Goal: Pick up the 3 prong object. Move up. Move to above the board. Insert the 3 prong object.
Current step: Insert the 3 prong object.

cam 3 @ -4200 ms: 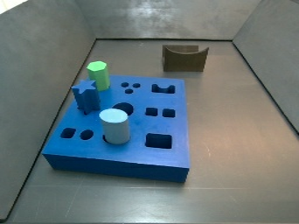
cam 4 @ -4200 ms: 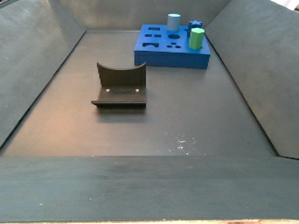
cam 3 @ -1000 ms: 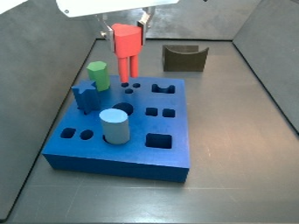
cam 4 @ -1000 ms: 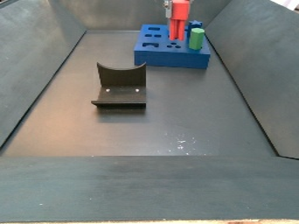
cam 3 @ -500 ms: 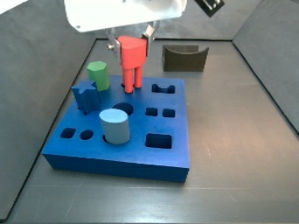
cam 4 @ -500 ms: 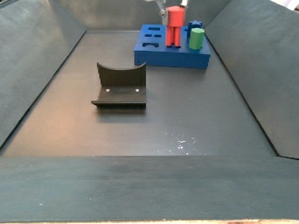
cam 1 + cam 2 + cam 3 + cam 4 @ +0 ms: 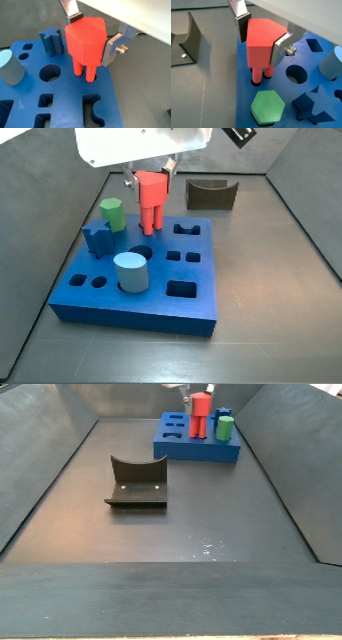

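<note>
Wrist views. The end effector (image 7: 92,41) is closed on the blocky head of the 3 prong object (image 7: 85,39), silver fingers (image 7: 113,48) flat against opposite faces. The prong legs reach down to the top of the board (image 7: 67,100), their tips at or just inside a hole beside a round hole (image 7: 49,73); how deep cannot be told. The green hexagonal peg (image 7: 268,105) and blue star peg (image 7: 316,103) stand near. Likely fault: if the legs are turned or offset from their holes, further descent would jam or bend them.

Side views. The end effector (image 7: 150,173) holds the 3 prong object (image 7: 150,198) upright over the board (image 7: 134,298), beside the green hexagonal peg (image 7: 112,213). A tilted piece could bind. The fixture (image 7: 136,481) stands well apart on the counter (image 7: 187,534).
</note>
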Robot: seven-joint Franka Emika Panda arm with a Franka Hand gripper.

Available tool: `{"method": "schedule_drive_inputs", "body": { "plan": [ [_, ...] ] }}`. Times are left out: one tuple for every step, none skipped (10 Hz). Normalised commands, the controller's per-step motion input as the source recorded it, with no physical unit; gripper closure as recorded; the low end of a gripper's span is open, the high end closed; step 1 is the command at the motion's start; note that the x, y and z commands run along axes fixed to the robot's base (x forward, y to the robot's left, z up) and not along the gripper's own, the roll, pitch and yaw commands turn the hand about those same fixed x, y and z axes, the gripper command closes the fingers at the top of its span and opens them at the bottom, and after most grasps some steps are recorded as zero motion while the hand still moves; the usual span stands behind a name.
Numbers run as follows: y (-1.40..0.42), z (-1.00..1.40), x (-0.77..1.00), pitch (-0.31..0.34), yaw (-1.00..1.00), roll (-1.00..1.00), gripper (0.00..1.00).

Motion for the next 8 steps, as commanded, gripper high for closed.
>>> {"method": "schedule_drive_inputs", "body": {
  "plan": [
    [0.00, -0.18, 0.00, -0.020, 0.32, 0.06, 1.00],
    [0.02, -0.17, 0.00, -0.007, 0.17, 0.00, 1.00],
    [0.04, -0.17, 0.00, -0.006, 0.06, 0.00, 1.00],
    [0.05, -0.13, 0.00, 0.000, 0.03, 0.00, 1.00],
    [0.05, -0.09, -0.02, 0.000, 0.00, 0.00, 1.00],
    [0.06, -0.06, -0.07, 0.000, 0.00, 0.00, 1.00],
    [0.04, -0.07, -0.08, 0.000, 0.00, 0.00, 1.00],
    [0.03, -0.07, -0.13, 0.000, -0.07, 0.00, 1.00]
  ]
}}
